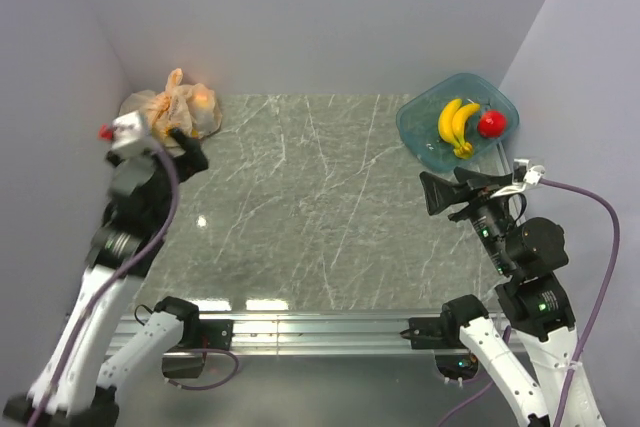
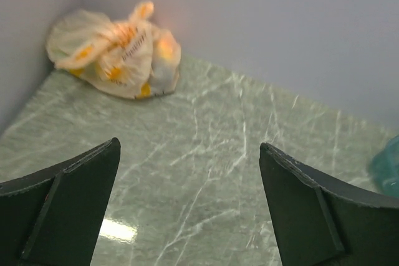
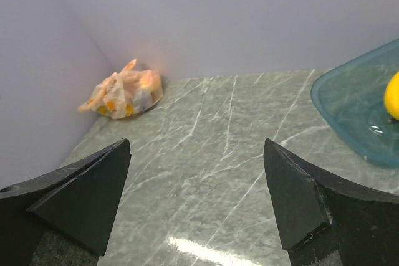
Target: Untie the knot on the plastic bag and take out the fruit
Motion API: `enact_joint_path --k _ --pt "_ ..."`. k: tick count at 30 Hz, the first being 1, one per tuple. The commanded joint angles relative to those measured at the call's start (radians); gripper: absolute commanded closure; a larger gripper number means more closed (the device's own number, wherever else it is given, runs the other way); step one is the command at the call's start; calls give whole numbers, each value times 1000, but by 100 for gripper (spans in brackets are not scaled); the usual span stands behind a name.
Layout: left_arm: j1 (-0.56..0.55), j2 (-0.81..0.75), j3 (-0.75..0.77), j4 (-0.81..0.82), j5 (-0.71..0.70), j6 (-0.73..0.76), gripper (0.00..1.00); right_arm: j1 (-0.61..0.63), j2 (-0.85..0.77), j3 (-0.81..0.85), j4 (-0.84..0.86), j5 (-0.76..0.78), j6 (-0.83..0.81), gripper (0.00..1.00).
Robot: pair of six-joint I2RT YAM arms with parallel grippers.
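Note:
The plastic bag lies in the far left corner against the walls, pale orange and crinkled, and shows too in the left wrist view and the right wrist view. Its knot sticks up as a twisted ear at the top. An orange fruit shows through the plastic. My left gripper hovers just in front of the bag, open and empty. My right gripper is open and empty too, far across the table and pointing left.
A teal tub stands at the far right with bananas and a red fruit inside; its rim shows in the right wrist view. Grey walls close in the back and both sides.

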Motion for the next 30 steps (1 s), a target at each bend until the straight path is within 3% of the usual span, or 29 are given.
enact_joint_path --k 1,10,13,25,28,30 --pt "2 224 3 165 37 -62 1 10 -19 -16 36 -33 10 7" --pt "227 858 252 319 141 -145 1 25 -39 -42 30 -62 2 7" --pt "285 999 339 365 138 -131 1 23 -58 -57 36 -81 -1 1" --pt "420 1484 750 396 143 -101 1 34 -64 -71 19 -105 -47 1" --pt "425 1593 887 301 162 -102 10 34 -50 -68 13 -127 -52 1" --pt "422 1610 909 281 196 -105 31 36 -44 -69 10 -129 -53 1"
